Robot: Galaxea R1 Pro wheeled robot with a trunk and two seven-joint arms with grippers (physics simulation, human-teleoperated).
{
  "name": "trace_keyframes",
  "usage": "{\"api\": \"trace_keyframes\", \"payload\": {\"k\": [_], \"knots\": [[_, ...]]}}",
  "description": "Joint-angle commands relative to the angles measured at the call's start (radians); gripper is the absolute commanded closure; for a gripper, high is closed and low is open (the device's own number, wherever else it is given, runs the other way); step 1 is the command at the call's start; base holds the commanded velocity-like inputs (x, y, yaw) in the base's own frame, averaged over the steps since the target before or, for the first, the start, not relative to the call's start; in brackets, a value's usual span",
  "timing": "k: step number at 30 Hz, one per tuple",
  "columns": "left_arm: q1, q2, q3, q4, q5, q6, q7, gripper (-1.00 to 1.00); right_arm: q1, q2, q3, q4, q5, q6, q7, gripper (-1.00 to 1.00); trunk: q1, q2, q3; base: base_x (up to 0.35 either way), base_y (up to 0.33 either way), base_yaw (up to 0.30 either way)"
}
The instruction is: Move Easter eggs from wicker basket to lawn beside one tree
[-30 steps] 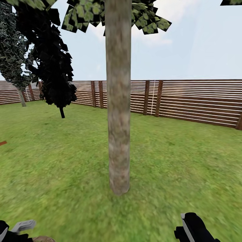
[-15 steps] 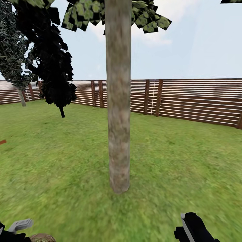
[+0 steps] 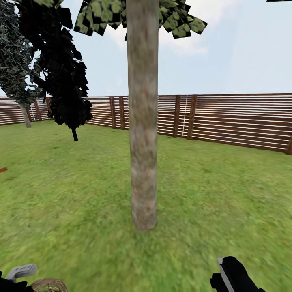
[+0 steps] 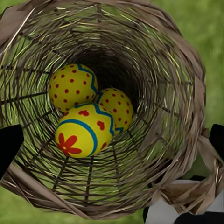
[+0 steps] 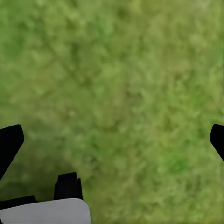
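Fenced by brown slats, the garden (image 3: 227,121) spreads as mottled lawn (image 3: 73,194), and the tree (image 3: 142,134) with the thick grey-brown trunk stands at the centre of the head frame, its foot just above mid-bottom.

At the lower left corner of that frame the left gripper (image 3: 20,275) sits beside the rim of the wicker basket (image 3: 49,285). The left wrist view looks straight into the wicker basket, where all three Easter eggs (image 4: 84,130) lie touching one another in the bottom. Whether the left fingers clench the rim I cannot tell.

The right gripper (image 5: 112,140) hangs over bare grass with its fingers spread and holding nothing.

Judging by this, no egg is out yet; the step in hand is bringing the basket to the tree. Next, the free right gripper would need to reach in and lift one egg out.
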Motion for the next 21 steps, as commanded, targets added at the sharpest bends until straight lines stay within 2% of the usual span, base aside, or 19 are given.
{"api": "trace_keyframes", "payload": {"k": [1,21], "knots": [[-0.001,0.001,-0.002,-0.001,0.007,0.005,0.002,-1.0,-0.001,0.001,0.001,-0.001,0.004,0.004,0.0,-1.0,0.004,-0.008,-0.004,0.0,0.0,0.0],[-0.001,-0.002,-0.006,-0.001,0.006,0.005,0.002,-1.0,-0.001,-0.001,0.0,-0.005,0.006,0.004,0.0,-1.0,0.081,-0.148,-0.067,0.0,0.0,0.0]]}}
